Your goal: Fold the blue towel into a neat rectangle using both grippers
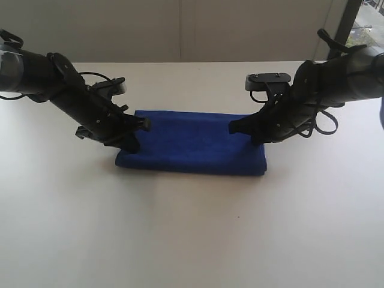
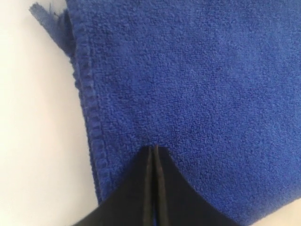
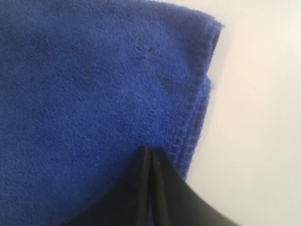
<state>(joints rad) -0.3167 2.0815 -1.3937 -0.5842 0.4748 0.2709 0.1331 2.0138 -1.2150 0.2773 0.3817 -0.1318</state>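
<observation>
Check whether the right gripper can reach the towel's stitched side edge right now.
Probably yes: the right gripper, jaws shut, is over the blue towel just beside that hem, nothing between; it must open first.

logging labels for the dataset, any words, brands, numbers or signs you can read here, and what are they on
None: no text can be read in any view.
blue towel: plain pile and stitched hem, no printed label in view.
left claw and right claw: plain black, no markings.
white table: no print or sign on it.
</observation>
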